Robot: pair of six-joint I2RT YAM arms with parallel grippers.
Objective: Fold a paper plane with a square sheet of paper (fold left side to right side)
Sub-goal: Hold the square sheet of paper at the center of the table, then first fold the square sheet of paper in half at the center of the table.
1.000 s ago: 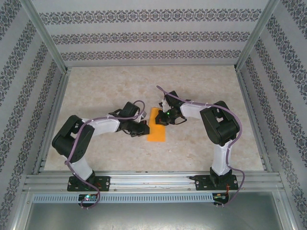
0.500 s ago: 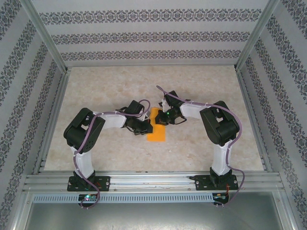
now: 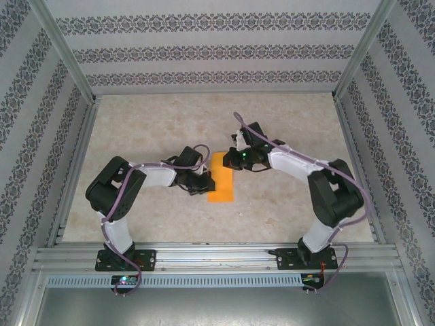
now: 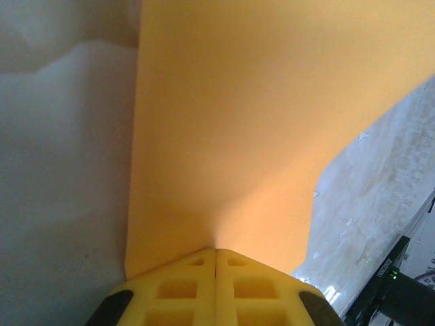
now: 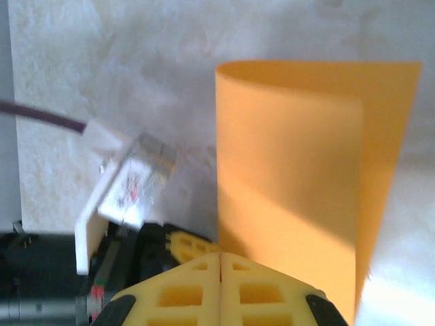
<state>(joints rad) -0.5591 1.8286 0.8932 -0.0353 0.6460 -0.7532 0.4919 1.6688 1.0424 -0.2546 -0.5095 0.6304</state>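
While left pincer (image 4: 216,251) clamps the paper (image 3: 221,180) at its left edge and right pincer (image 5: 221,257) sits closed at its far end (grip unclear), paper lies mid-tabletop (image 3: 292,122), doubled over, fold uncreased. Creasing and nose folds remain.

Orange paper (image 3: 221,179), marbled beige table (image 3: 149,129).
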